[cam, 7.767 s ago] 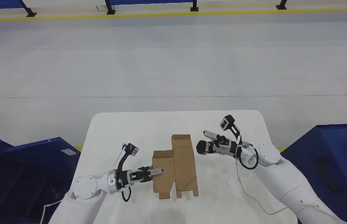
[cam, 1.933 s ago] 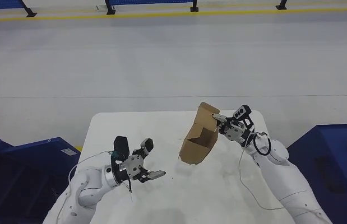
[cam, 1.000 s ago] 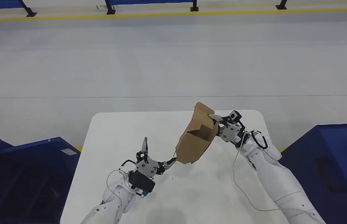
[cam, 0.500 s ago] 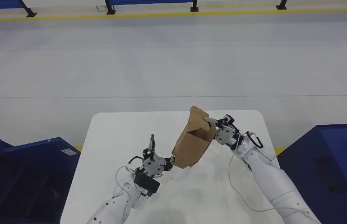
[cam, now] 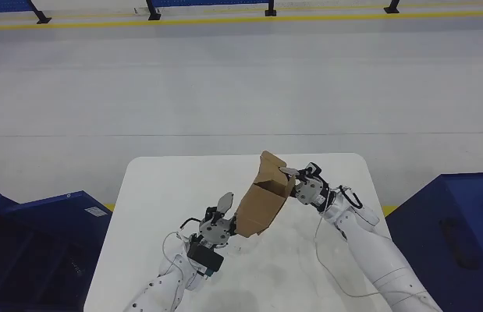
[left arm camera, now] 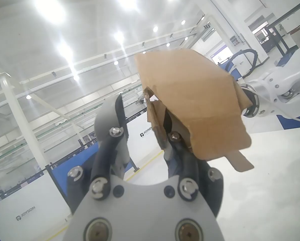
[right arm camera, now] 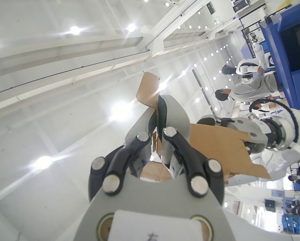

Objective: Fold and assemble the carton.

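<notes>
Your carton [cam: 263,204] hangs tilted at mid-frame in the top view, and you can't tell whether its low end touches the tabletop [cam: 163,195]. The right tool [cam: 290,178] is at the carton's upper right corner, jaws narrow, pinching a flap. The left tool [cam: 229,213] sits at the lower left edge, partly open and gripping nothing. From its wrist, one finger [left arm camera: 114,124] stands clear. The other is half lost behind cardboard, contact unclear.

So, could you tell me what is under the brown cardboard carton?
Beneath the lower end of the brown cardboard carton sits the open left tool, above the white table. A flap hides one fingertip.
</notes>
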Motion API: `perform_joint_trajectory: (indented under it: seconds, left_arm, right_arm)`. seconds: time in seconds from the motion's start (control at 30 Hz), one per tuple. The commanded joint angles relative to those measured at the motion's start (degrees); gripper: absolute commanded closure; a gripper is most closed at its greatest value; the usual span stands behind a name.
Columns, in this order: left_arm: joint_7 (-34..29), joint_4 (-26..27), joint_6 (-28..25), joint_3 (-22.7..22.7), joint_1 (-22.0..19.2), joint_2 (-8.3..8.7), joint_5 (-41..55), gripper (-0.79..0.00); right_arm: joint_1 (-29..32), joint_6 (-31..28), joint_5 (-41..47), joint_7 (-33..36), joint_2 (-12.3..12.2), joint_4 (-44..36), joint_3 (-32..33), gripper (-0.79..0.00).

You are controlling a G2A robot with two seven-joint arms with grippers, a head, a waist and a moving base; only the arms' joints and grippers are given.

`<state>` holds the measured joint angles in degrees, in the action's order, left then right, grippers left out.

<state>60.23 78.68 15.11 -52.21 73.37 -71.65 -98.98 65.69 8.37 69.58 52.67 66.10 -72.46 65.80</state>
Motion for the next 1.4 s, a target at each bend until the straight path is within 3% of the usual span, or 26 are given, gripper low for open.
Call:
perform_joint_trajectory:
  seconds: [0.0, 0.17, 0.2, 0.23, 0.53, 0.7, 0.83, 1.03, 1.17, 1.23, 1.37]
  left_arm:
    - [0.09, -0.03, -0.21, -0.07, 0.02, -0.09, 0.00, -0.012]
    - [0.33, 0.02, -0.22, -0.48, 0.26, -0.28, -0.29, 0.000]
    - [0.41, 0.08, -0.17, -0.58, 0.35, -0.31, -0.33, 0.000]
    - [0.50, 0.16, -0.26, -0.67, 0.46, -0.34, -0.30, 0.000]
    - [-0.70, 1.18, -1.43, -2.30, 1.32, -0.36, -0.07, 0.000]
    - [-5.84, 3.11, -6.61, -4.04, 1.97, 0.09, 0.43, 0.000]
    - [-13.05, 5.74, -15.28, -5.76, 2.85, 0.67, 3.09, 0.000]
    - [-21.98, 10.25, -29.62, -8.60, 4.49, 1.71, 8.65, 0.000]
    - [-28.73, 11.97, -40.34, -10.48, 5.24, 2.18, 17.58, 0.000]
    - [-32.46, 11.78, -47.06, -11.32, 5.58, 2.29, 26.40, 0.000]
    - [-40.65, 9.99, -54.59, -11.33, 4.97, 2.18, 41.22, 0.000]
  right_arm:
    - [0.00, -0.08, -0.20, -0.08, 0.11, 0.11, -0.09, 0.000]
    - [-0.09, -0.30, -0.74, -0.15, 0.35, 0.17, 0.01, 0.000]
    - [-0.17, -0.46, -1.54, -0.28, 0.34, 0.17, 0.04, -0.111]
    - [-0.22, -0.98, -2.39, -0.62, 0.33, 0.12, 0.16, -0.782]
    - [0.10, -3.00, -5.51, -0.33, -0.40, 2.53, 4.53, -0.785]
    - [0.52, -8.21, -11.38, 0.87, -1.76, 3.77, 10.15, -0.785]
    - [2.06, -17.67, -18.05, 4.41, -2.94, 1.23, 14.94, -0.785]
    - [2.06, -17.67, -18.05, 4.41, -2.94, 1.23, 14.94, -0.785]
    - [3.62, -23.15, -26.59, 3.08, -3.59, -3.18, 16.72, -0.785]
    - [5.25, -22.80, -27.06, 6.08, -4.03, -6.51, 18.15, -0.785]
    - [7.50, -23.91, -29.11, 10.66, -4.87, -10.72, 21.48, -0.785]
